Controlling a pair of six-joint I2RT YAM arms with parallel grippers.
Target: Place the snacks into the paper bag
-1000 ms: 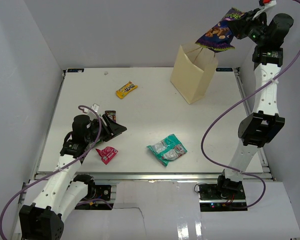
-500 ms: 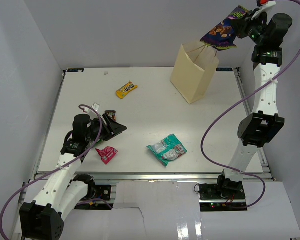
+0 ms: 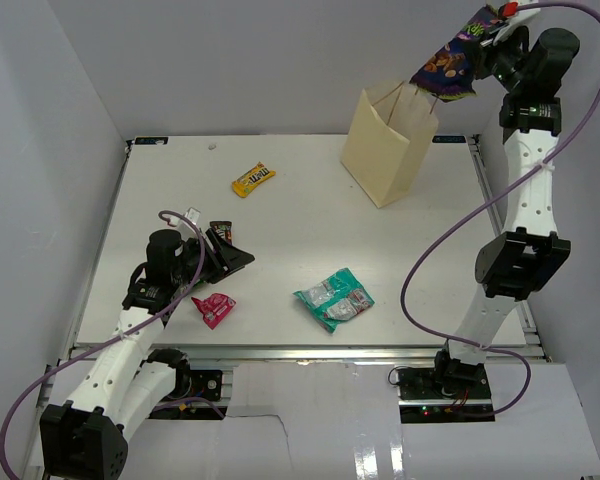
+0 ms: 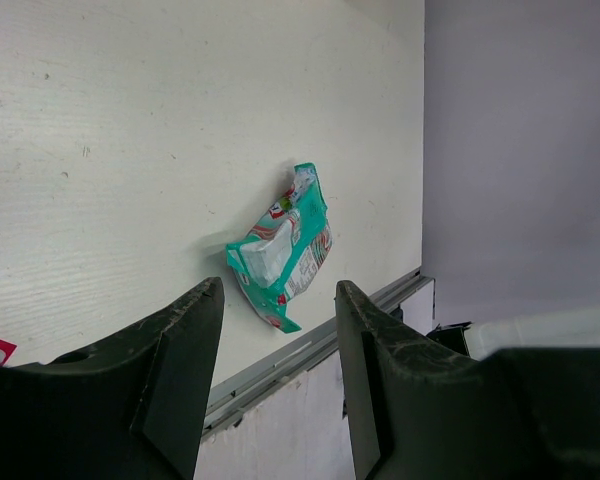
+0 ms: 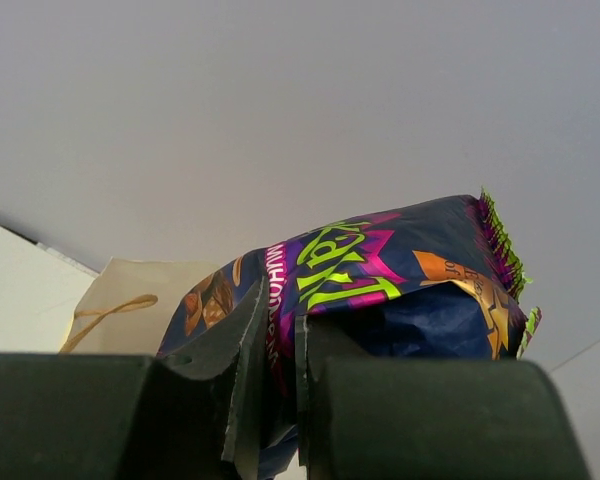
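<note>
My right gripper [image 3: 492, 52] is shut on the big purple chip bag [image 3: 448, 68], held high above the right rim of the open cream paper bag [image 3: 385, 150] at the back right. In the right wrist view the chip bag [image 5: 380, 275] is pinched between my fingers with the paper bag [image 5: 130, 305] below left. My left gripper [image 3: 238, 258] is open and empty near the table's front left. A teal-white pouch [image 3: 334, 298] lies at front centre and shows in the left wrist view [image 4: 280, 248]. A red wrapper [image 3: 214, 309], a brown pack [image 3: 220, 230] and a yellow pack [image 3: 252, 180] lie on the table.
The white table [image 3: 300, 220] is walled by grey panels on the left, back and right. A metal rail [image 3: 300, 350] runs along the front edge. The right arm's purple cable [image 3: 450, 225] hangs over the table's right side.
My right gripper has turned the purple chip bag a little above the paper bag. The left arm has not moved.
</note>
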